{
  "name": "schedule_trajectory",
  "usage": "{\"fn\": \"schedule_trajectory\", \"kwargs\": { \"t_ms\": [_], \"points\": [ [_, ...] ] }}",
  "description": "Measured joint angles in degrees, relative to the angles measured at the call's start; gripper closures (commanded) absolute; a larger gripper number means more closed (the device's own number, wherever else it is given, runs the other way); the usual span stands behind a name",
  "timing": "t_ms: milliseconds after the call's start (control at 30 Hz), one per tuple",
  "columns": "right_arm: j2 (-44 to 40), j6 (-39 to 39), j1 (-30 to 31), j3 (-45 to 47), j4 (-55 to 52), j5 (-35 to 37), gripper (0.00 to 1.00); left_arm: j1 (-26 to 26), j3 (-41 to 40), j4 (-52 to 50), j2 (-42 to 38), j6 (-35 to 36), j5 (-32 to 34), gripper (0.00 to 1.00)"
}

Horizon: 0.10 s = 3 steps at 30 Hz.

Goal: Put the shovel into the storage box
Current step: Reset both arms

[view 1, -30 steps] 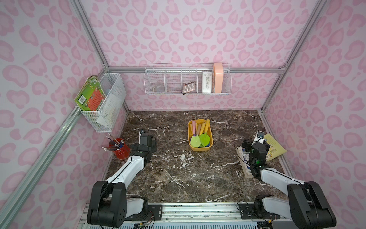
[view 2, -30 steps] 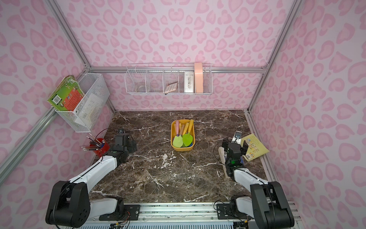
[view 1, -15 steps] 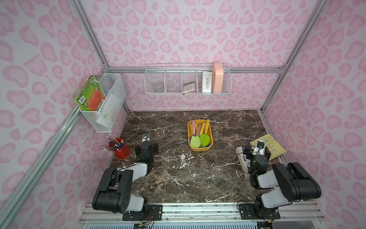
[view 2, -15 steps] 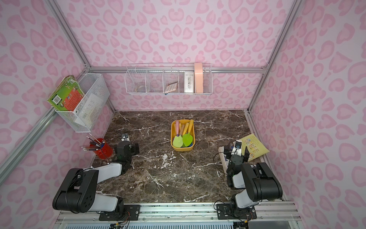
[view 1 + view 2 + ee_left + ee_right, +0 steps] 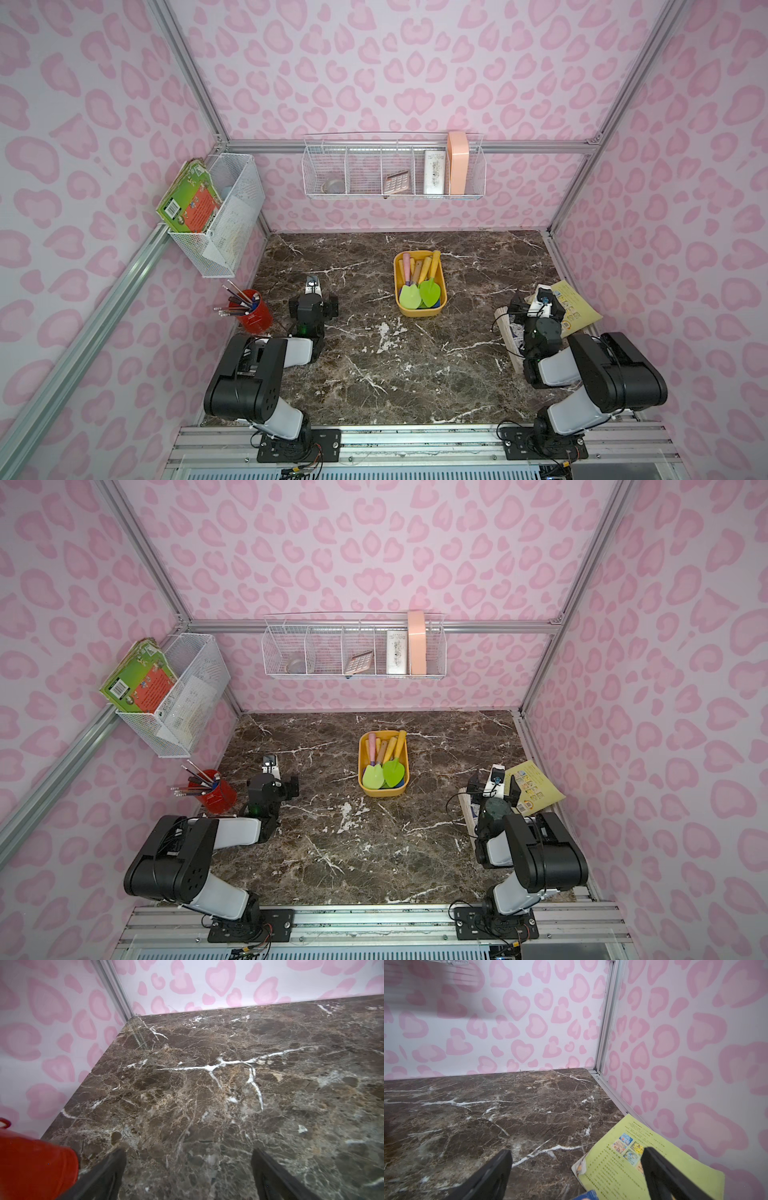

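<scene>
Tabletop (image 5: 415, 374) of veined marble, storage box (image 5: 419, 312), pink heart-print walls (image 5: 415, 83)

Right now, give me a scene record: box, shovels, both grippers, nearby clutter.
storage box: orange-yellow tub, mid-table toward the back wall
shovels: several lying inside the box, two green blades at the end nearer the robot, handles toward the back wall
left gripper: open, empty, over bare table beside the red pencil cup
right gripper: open, empty, one finger over the yellow-green booklet
task status: shovels lie in the box; neither gripper holds anything
</scene>
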State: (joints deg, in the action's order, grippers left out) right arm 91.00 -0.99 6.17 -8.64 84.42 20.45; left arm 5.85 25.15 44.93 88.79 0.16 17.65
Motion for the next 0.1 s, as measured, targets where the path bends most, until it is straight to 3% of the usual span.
{"fn": "schedule_trajectory", "kwargs": {
  "t_ms": [100],
  "points": [
    [0.07,0.42,0.02,-0.24,-0.15,-0.37,0.0,-0.11,0.0,-0.09,0.0,0.0,-0.15,0.01]
  ]
}}
